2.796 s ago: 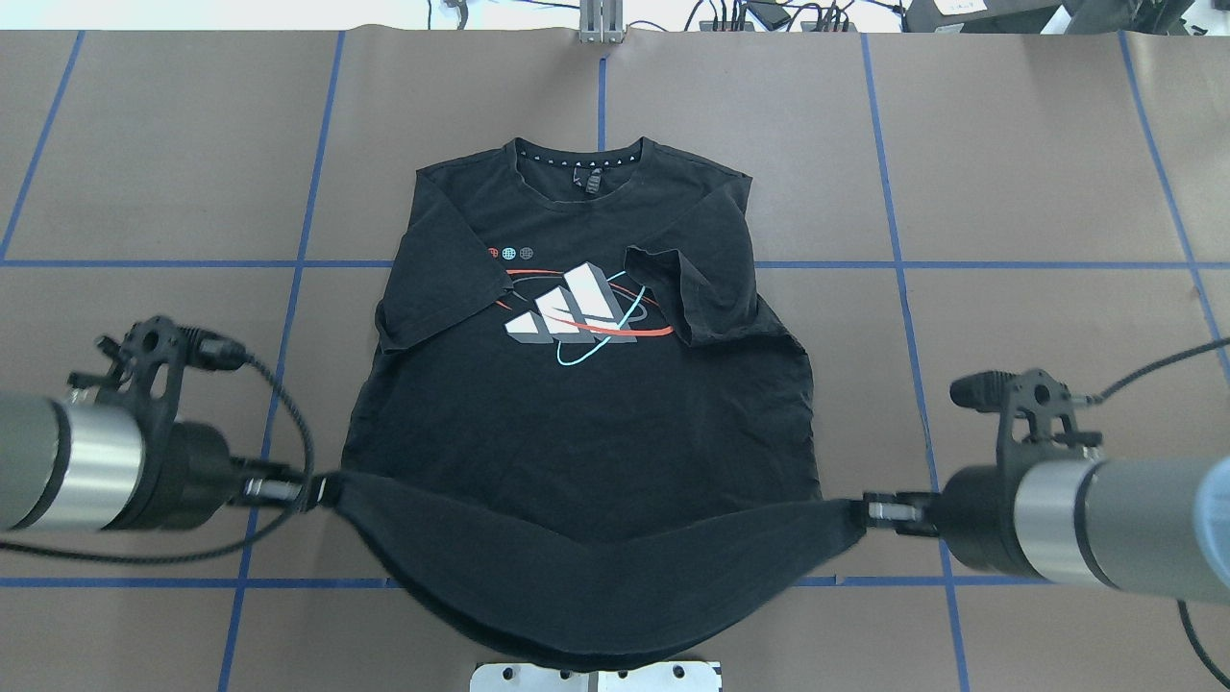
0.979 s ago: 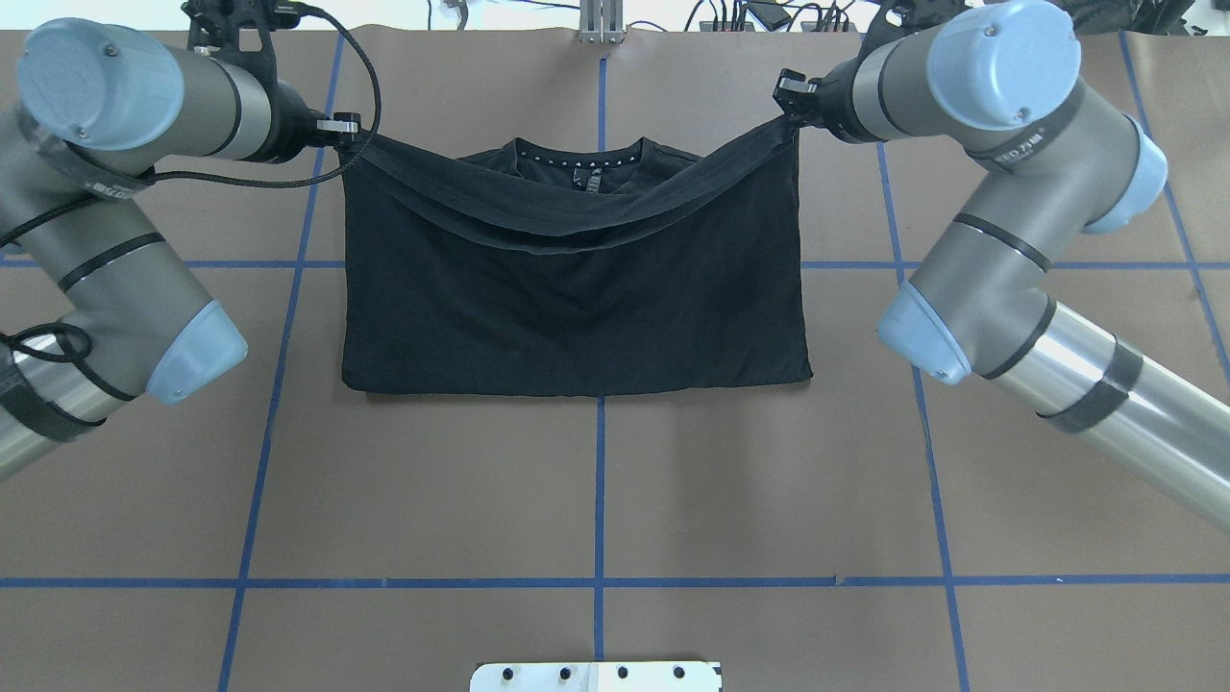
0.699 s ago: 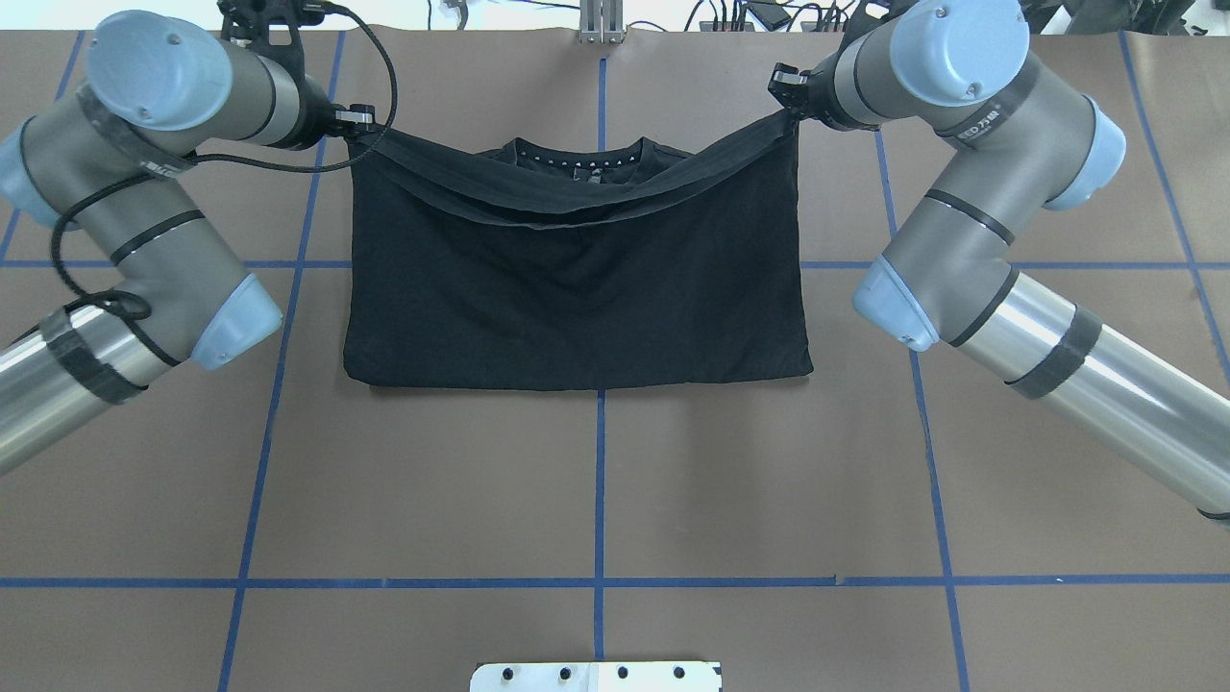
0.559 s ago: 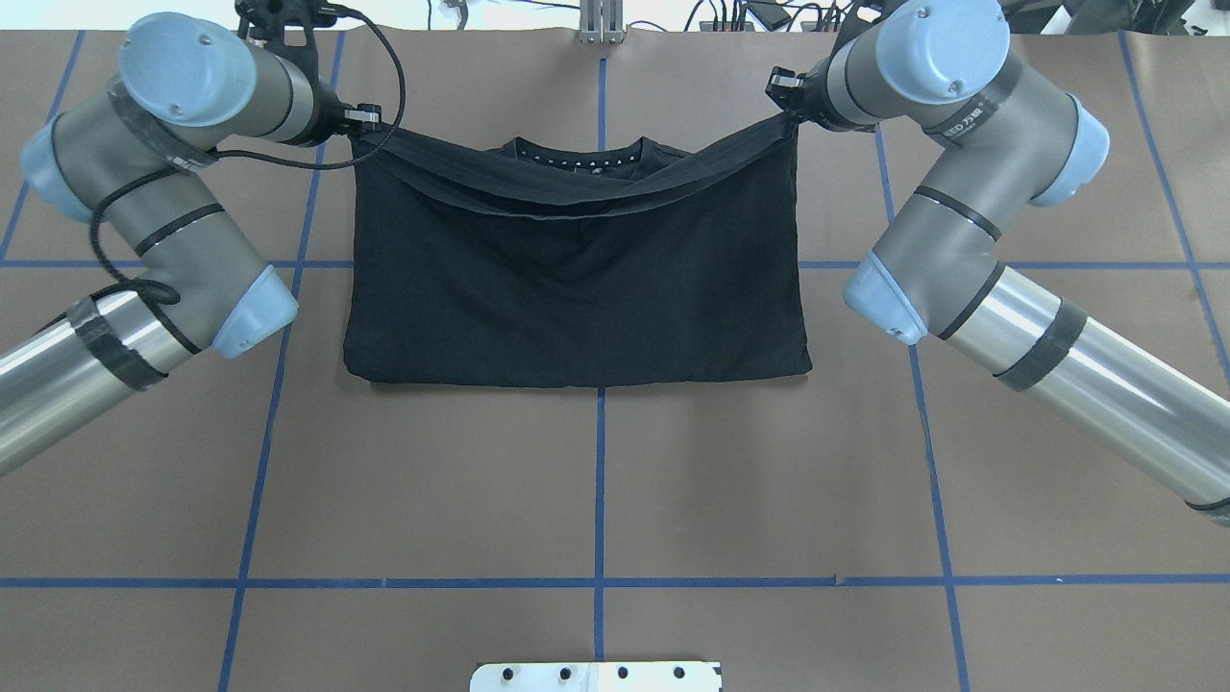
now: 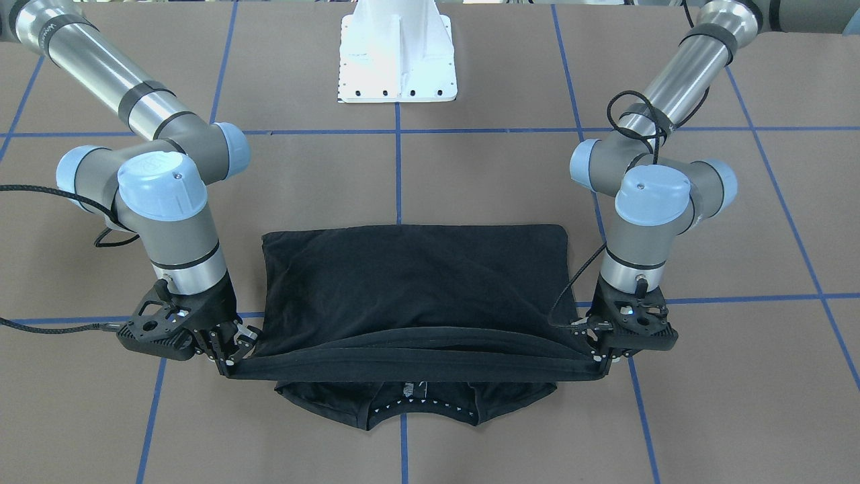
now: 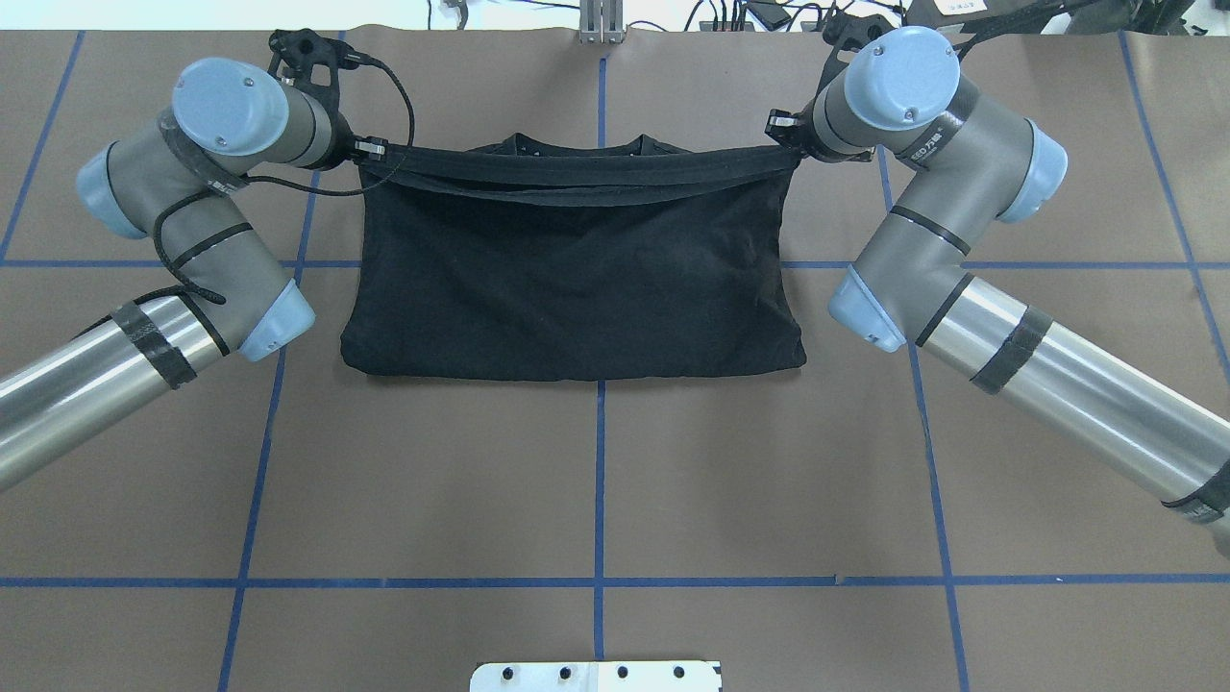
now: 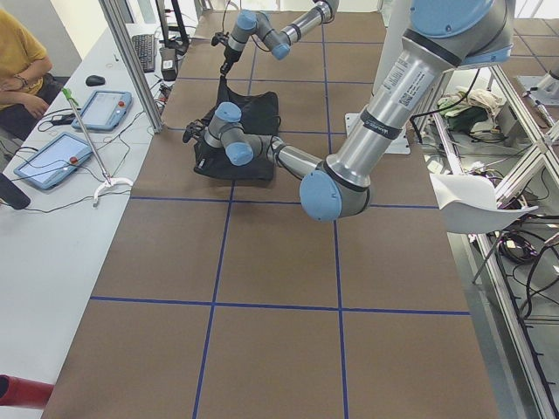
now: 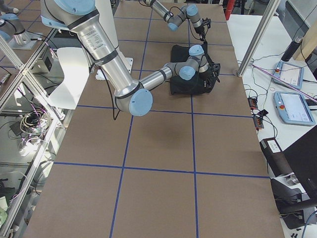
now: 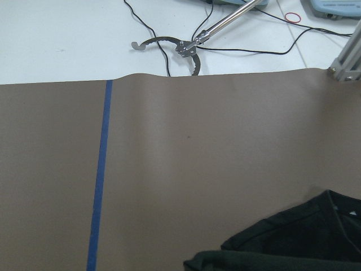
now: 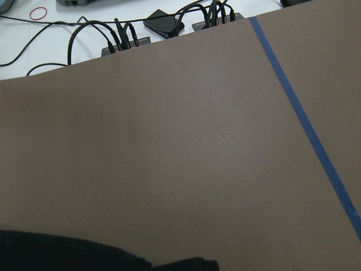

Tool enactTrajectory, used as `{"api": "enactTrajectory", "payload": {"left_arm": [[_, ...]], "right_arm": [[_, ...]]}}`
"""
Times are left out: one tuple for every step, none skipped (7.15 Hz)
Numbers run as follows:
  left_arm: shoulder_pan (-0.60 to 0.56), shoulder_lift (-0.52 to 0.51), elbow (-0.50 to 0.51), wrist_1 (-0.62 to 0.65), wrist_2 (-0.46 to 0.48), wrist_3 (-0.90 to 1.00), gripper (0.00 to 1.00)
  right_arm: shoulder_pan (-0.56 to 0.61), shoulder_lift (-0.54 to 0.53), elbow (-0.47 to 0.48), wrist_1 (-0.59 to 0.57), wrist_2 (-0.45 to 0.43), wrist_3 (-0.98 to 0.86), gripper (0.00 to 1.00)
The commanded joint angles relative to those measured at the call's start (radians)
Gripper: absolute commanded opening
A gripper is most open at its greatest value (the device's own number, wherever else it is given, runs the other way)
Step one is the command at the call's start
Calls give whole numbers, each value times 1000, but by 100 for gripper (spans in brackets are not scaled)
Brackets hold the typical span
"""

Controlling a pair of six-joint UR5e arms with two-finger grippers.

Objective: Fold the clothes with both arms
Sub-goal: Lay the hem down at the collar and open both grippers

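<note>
1. I see the black T-shirt (image 6: 577,288) lying folded in half on the brown table (image 6: 596,481).
2. Its hem (image 5: 416,368) is stretched taut across the shirt, just short of the collar (image 5: 420,405).
3. Left claw (image 6: 370,149): pinched tight on the hem corner, to one side of the collar.
4. Right claw (image 6: 783,135): likewise clamped on the opposite hem corner.

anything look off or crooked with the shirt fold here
Nothing is damaged or spilled. The T-shirt is folded in half, its hem stretched between the left pincer and right pincer. The only oddity is that the collar pokes out past the hem, so the edges do not line up yet.
</note>
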Motion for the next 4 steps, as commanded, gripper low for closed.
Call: {"api": "enactTrajectory", "payload": {"left_arm": [[0,23,-2,-92,-3,26,98],[-11,67,-29,-187,-31,102,100],[-33,95,-84,-184,-123,137,100],[-31,179,-189,-185,-182,137,100]], "right_arm": [[1,1,-9,0,7,-55,100],[27,0,3,0,69,-121,100],[53,-12,23,3,175,-176,100],[56,-56,82,3,191,-189,100]]}}
